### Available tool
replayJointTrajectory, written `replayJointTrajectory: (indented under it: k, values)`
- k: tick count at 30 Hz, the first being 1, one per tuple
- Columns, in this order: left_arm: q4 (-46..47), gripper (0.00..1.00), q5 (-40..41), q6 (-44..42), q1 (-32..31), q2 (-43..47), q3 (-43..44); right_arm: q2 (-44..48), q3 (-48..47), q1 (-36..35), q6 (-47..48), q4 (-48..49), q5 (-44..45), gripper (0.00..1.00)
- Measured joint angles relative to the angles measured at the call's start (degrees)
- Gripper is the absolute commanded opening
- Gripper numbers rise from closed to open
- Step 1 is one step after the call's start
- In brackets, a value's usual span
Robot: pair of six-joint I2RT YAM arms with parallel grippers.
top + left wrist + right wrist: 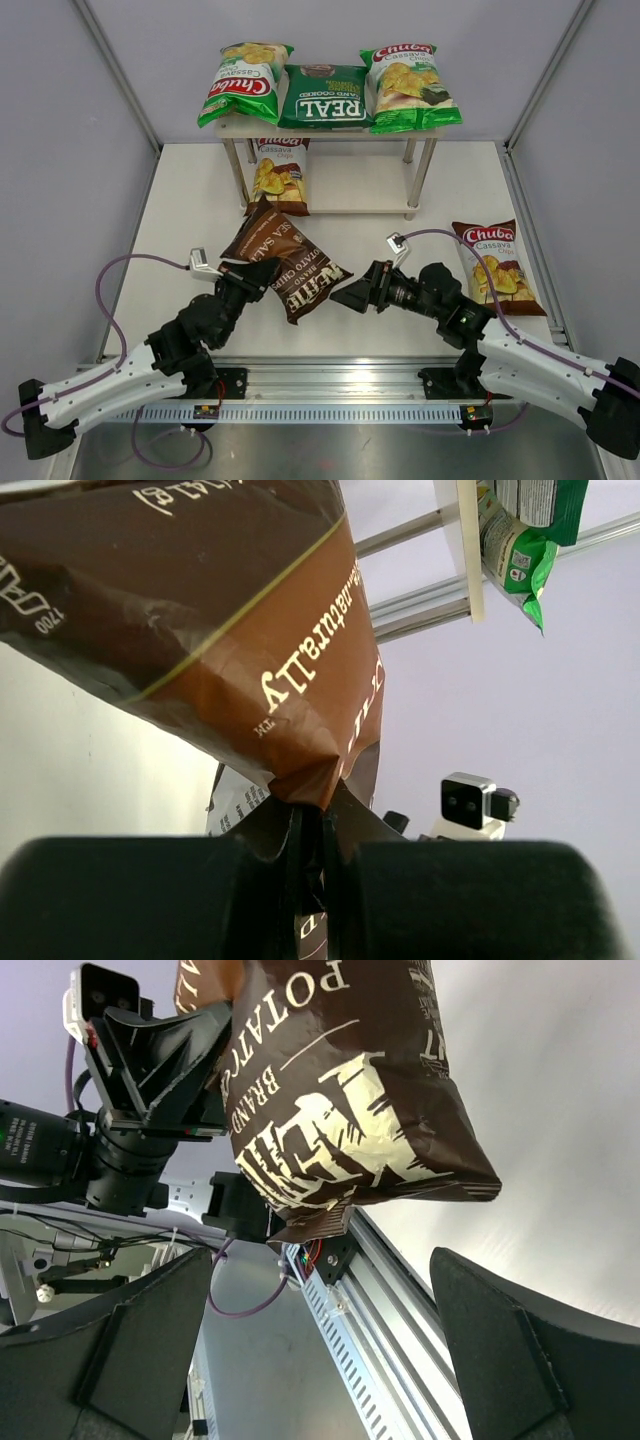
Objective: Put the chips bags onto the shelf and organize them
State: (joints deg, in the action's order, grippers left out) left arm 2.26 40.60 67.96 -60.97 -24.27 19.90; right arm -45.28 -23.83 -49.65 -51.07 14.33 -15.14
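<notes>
Kettle bag (290, 262) hung over the middle of the table (400, 250), in front of the shelf (330, 128), its near-left edge pinched in the left gripper (258, 277), while the right gripper (345, 295) gaped wide and empty just beside it.

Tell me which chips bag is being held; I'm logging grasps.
The dark-brown Kettle bag, pinched by the left hand; the other five lie on the shelf or table.

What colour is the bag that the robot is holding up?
The Kettle bag is dark brown with cream lettering; the right wrist view shows it best.
</notes>
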Motion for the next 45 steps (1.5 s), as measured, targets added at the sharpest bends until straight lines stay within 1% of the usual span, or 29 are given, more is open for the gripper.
replayJointTrajectory:
  k: [3, 7, 10, 13, 18, 23, 29, 34, 38, 40, 42, 43, 45]
  values:
    - [0.2, 0.02, 0.2, 0.0, 0.0, 0.3, 0.0, -3.1, 0.0, -1.6, -0.4, 2.6, 0.2, 0.98]
    - [2.4, 0.02, 0.0, 0.4, 0.0, 0.3, 0.0, -6.6, 0.0, -5.9, -0.9, 8.1, 1.6, 0.97]
    - [5.3, 0.02, -1.3, 1.4, 0.0, -0.1, -0.2, -8.0, 0.0, -8.4, -0.9, 13.2, 4.3, 0.97]
    - [8.7, 0.02, -3.2, 3.1, 0.0, -0.7, -0.9, -8.1, 0.0, -10.1, -1.1, 16.9, 8.9, 0.97]
    - [13.6, 0.01, -6.0, 5.7, 0.0, -3.4, -2.3, -8.1, 1.8, -10.5, -2.6, 20.9, 16.1, 0.97]
    - [18.3, 0.01, -8.1, 7.8, 0.0, -6.0, -4.0, -8.2, 2.9, -10.6, -3.9, 21.2, 20.8, 0.95]
    - [18.7, 0.0, -8.3, 8.2, -0.3, -4.5, -4.5, -7.3, 4.4, -10.7, -8.4, 19.8, 26.3, 0.95]
    - [18.4, 0.0, -9.3, 8.2, -0.6, -4.1, -4.5, -6.9, 7.1, -10.7, -9.8, 22.2, 26.9, 0.94]
    - [19.4, 0.0, -11.1, 8.3, -0.6, -6.4, -4.5, -8.5, 7.9, -10.7, -8.9, 27.4, 25.9, 0.91]
    - [20.3, 0.01, -12.9, 8.5, -0.6, -8.4, -4.5, -9.2, 7.9, -10.7, -7.9, 29.6, 25.5, 0.84]
    - [21.0, 0.04, -14.3, 8.7, -0.5, -10.4, -4.0, -9.6, 8.0, -10.7, -6.6, 31.1, 25.1, 0.69]
    - [21.4, 0.11, -14.6, 8.6, -0.5, -11.3, -3.7, -9.6, 8.2, -10.7, -5.9, 31.5, 25.1, 0.53]
    - [21.2, 0.21, -14.7, 8.5, -0.1, -11.6, -3.1, -9.3, 8.7, -10.7, -4.7, 32.4, 25.0, 0.46]
